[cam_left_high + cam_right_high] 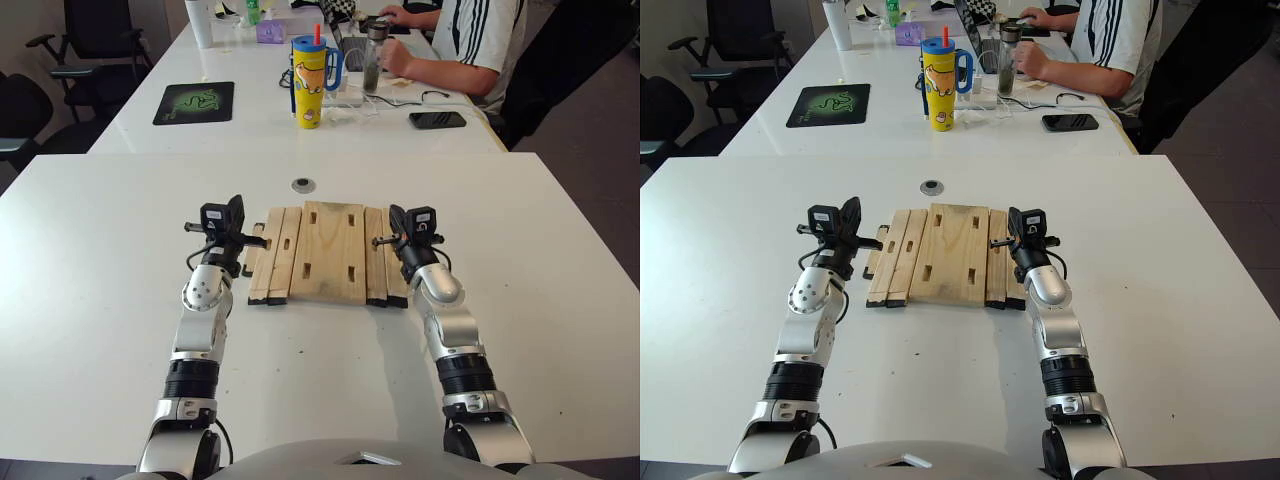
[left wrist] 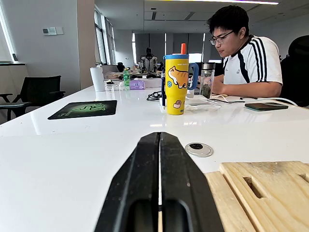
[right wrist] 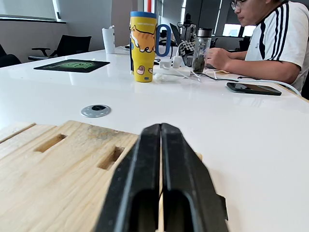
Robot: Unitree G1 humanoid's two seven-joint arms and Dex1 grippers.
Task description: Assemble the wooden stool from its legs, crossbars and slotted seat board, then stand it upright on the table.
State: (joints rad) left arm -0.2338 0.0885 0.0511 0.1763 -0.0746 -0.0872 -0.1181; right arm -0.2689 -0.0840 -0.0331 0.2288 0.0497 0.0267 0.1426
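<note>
Slotted seat board (image 1: 330, 250): is being carried flat by the white desk (image 1: 100, 250), slots facing up, in the middle of the wooden set.
Left wooden pieces (image 1: 275, 255): are being kept flat, side by side, against the seat board's left edge, their long sides running away from the robot.
Right wooden pieces (image 1: 385, 262): are being kept flat in the same way against the seat board's right edge.
Stool: is being seen only as flat-lying parts, not yet stood upright.
Left jaws: are being held pressed together, with only a hairline seam showing between them. They are poised low, just beside the outer left piece, pointing away from the robot. Whether anything thin is being pinched cannot be told.
Right jaws: are likewise being held closed to a hairline seam, low over the right wooden pieces near their far end. Contact with the wood cannot be told.
Cable grommet (image 1: 302, 184): is being seen set into the desk, just beyond the seat board.
Far desk (image 1: 250, 130): a yellow tumbler (image 1: 312, 85), a black mouse mat (image 1: 194, 102) and a phone (image 1: 437, 120) are being carried there, well apart from the wood.
</note>
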